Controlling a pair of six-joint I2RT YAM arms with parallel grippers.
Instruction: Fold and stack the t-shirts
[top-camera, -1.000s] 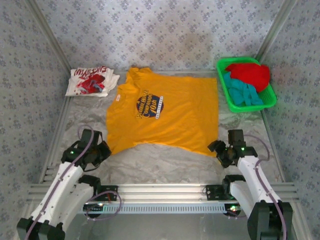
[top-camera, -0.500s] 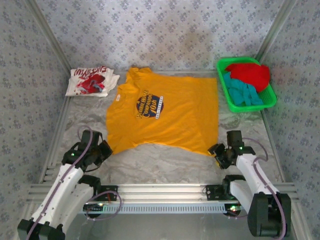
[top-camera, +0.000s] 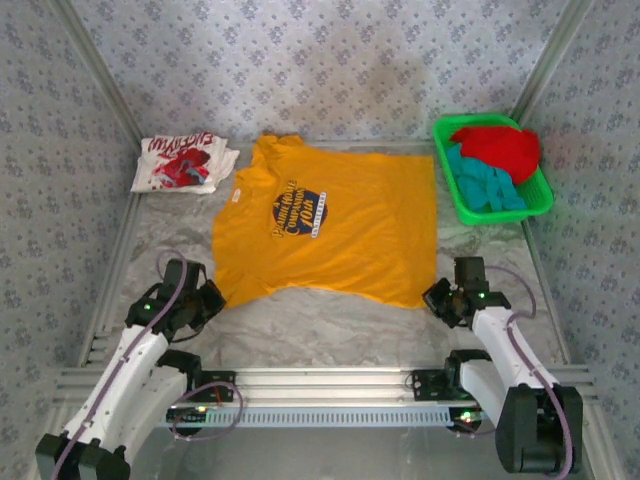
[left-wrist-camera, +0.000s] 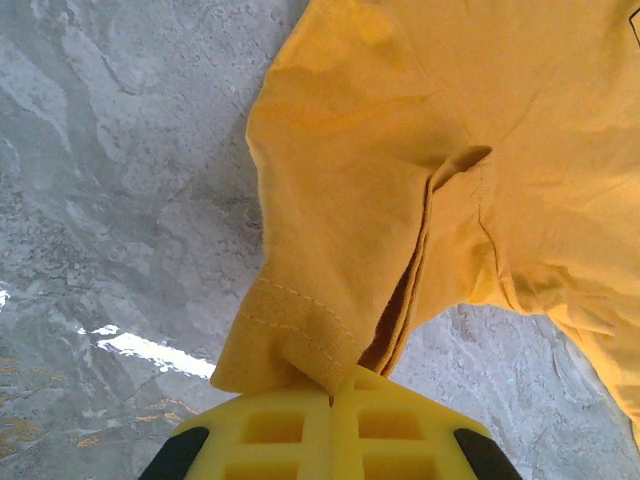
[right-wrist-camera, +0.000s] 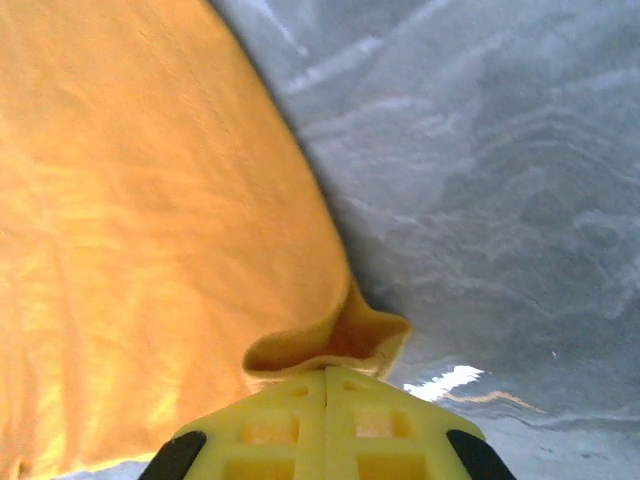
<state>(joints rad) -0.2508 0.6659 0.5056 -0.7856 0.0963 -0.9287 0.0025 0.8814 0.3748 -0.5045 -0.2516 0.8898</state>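
Two near corners of the tee (top-camera: 330, 225) were clamped: left gripper (top-camera: 211, 299) on sleeve, right gripper (top-camera: 437, 298) on hem, cloth lying beyond.

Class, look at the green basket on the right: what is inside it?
A red shirt bunched at the far end, a teal shirt nearer. The basket floor beneath them is covered.

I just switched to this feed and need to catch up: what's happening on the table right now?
Both arms have pinched the yellow-orange t-shirt, which is spread flat on the table. The left gripper is shut on its near sleeve and the right gripper on its near hem corner. A folded white t-shirt lies far left. The red t-shirt and teal t-shirt sit in the green basket.
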